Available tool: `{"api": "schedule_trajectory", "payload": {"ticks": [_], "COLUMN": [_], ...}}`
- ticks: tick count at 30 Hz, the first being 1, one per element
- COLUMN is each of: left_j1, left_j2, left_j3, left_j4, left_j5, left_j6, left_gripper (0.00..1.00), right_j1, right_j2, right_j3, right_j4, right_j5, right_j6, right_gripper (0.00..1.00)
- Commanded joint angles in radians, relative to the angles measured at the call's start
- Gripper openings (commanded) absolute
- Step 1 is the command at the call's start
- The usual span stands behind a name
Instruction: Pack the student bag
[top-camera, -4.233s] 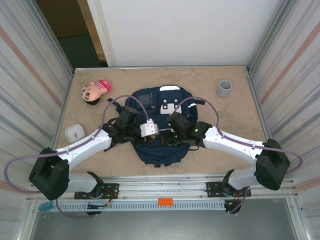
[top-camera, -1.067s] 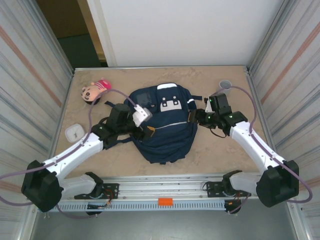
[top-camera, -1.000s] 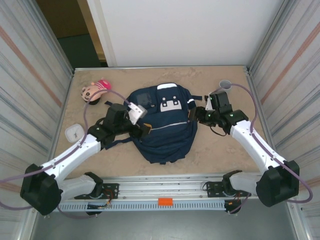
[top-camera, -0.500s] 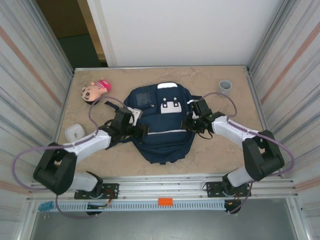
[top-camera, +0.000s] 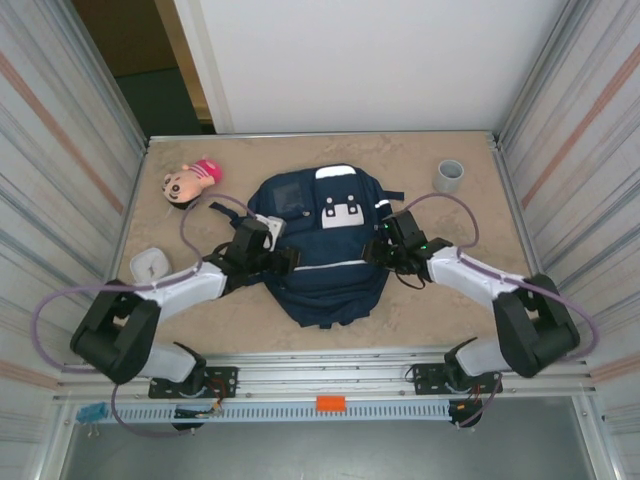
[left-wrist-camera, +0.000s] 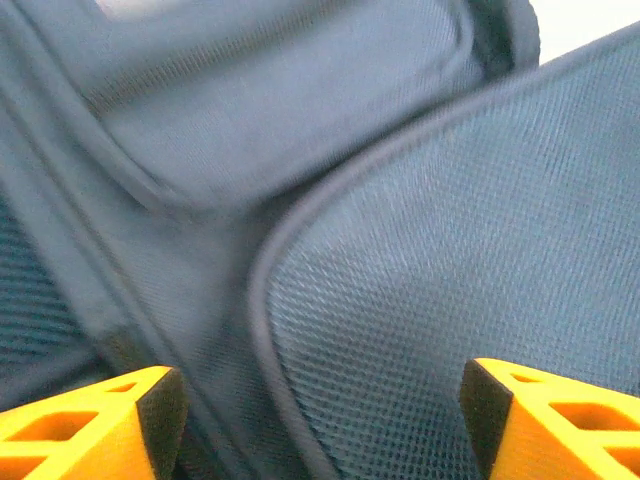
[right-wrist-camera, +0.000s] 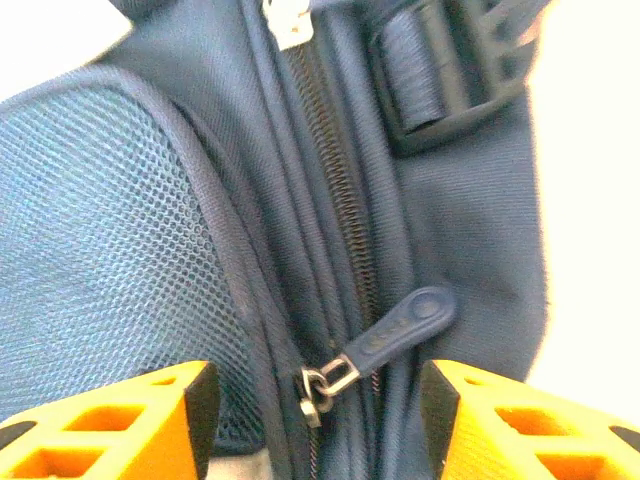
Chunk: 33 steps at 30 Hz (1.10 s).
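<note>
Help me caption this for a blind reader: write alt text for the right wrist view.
The open right gripper frames a navy zipper pull on the student bag, beside a mesh pocket, with a strap buckle above.

The top camera is looking down on the whole table; both wrist cameras are facing the bag close up (opposite sides), which all three are sharing.

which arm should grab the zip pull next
Right. Its open right gripper is lined up on the zip pull at the bag's side, with the pull just ahead between the fingers. The left gripper, also open, faces mesh and plain fabric.
</note>
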Motion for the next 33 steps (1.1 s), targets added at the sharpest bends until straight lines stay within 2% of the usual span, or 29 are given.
{"api": "schedule_trajectory", "payload": {"ticks": [1,3,4,5,9,12,17,21,26,29,31,33], "left_j1": [0.025,0.047,0.058,0.066,0.114,0.139,0.142,0.145,0.159,0.185,0.188,0.200], "left_j2": [-0.196,-0.319,-0.376,-0.425,-0.559,-0.625,-0.679,-0.617,-0.433,-0.328,-0.228,-0.113], "left_j3": [-0.029,-0.069,-0.096,-0.126,-0.251,-0.340,-0.453,-0.515,-0.549,-0.518,-0.505,-0.500], "left_j4": [0.027,0.050,0.071,0.099,0.198,0.246,0.343,0.450,0.666,0.733,0.838,0.980], "left_j5": [-0.166,-0.223,-0.257,-0.311,-0.461,-0.563,-0.600,-0.588,-0.556,-0.460,-0.458,-0.465], "left_j6": [0.088,0.151,0.193,0.233,0.324,0.309,0.307,0.301,0.323,0.345,0.377,0.419], "left_gripper": [0.78,0.82,0.96,0.99,0.99,0.99,0.99,0.99,0.99,0.99,0.99,0.99], "right_j1": [-0.030,-0.077,-0.110,-0.149,-0.298,-0.380,-0.481,-0.523,-0.540,-0.542,-0.540,-0.533], "right_j2": [-0.167,-0.256,-0.294,-0.333,-0.420,-0.444,-0.458,-0.442,-0.366,-0.218,-0.135,-0.065], "right_j3": [0.062,0.060,0.047,0.033,-0.036,-0.102,-0.190,-0.300,-0.407,-0.447,-0.401,-0.429], "right_j4": [-0.107,-0.112,-0.098,-0.077,0.020,0.096,0.206,0.378,0.579,0.754,0.763,0.955], "right_j5": [0.126,0.163,0.175,0.175,0.123,0.100,0.019,-0.040,-0.055,-0.084,-0.094,-0.098], "right_j6": [-0.089,-0.143,-0.176,-0.213,-0.387,-0.504,-0.588,-0.630,-0.666,-0.674,-0.678,-0.677], "right_gripper": [0.98,0.99,0.99,0.99,0.99,0.99,0.99,0.99,0.99,0.99,0.99,0.99]}}
